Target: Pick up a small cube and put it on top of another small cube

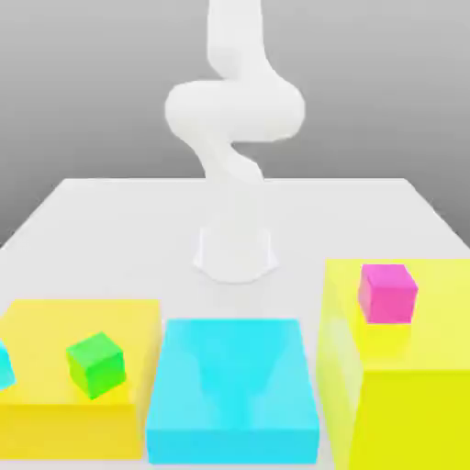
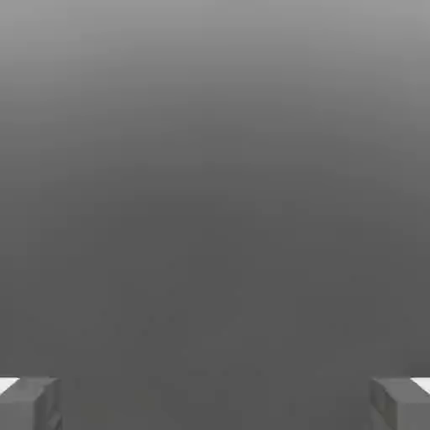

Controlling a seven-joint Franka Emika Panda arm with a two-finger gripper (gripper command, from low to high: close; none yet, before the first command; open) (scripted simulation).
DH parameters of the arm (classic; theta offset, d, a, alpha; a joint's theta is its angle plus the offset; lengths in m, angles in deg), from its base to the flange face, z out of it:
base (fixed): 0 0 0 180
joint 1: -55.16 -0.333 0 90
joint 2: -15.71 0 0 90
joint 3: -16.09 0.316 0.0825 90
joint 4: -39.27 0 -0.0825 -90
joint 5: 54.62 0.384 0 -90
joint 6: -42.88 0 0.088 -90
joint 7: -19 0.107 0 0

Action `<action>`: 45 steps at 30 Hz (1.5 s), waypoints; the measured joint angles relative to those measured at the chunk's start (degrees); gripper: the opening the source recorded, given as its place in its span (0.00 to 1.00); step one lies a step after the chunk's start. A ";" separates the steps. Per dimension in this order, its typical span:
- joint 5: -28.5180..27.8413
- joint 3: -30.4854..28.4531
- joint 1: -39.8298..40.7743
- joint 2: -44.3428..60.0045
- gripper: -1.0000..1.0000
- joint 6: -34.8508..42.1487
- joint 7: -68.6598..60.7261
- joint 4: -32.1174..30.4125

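1. While the white robot arm rears up at the back of the pale grey counter, the hand hangs released, its two grey fingertips spread wide with nothing between them.
2. The small plain magenta-pink cube sits on top of the tall yellow block at the exterior view's right, well apart from the arm.
3. A small green cube rests on the low yellow block at the exterior view's left, with a big cyan block between the two.
4. The reach looks yet to begin. Best play, I'd say: come in from above, centre the spread fingers over the pink cube, square to its faces, then descend without nudging it off its perch.
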 joint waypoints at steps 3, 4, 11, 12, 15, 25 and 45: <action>-4.11 4.16 -2.84 4.54 0.50 -0.65 -5.91 2.65; -5.40 5.51 -3.79 6.13 0.50 -0.84 -7.98 3.55; -13.17 14.06 -10.65 17.72 0.50 -1.93 -23.40 9.94; -14.03 15.08 -11.66 19.32 0.50 -2.08 -25.66 10.80; -16.19 17.98 -14.69 24.00 0.50 -2.60 -32.70 13.37; -12.86 20.84 -22.47 34.09 0.50 -9.33 -60.76 9.68; -8.51 21.10 -27.96 51.88 0.50 -29.35 -104.99 -23.34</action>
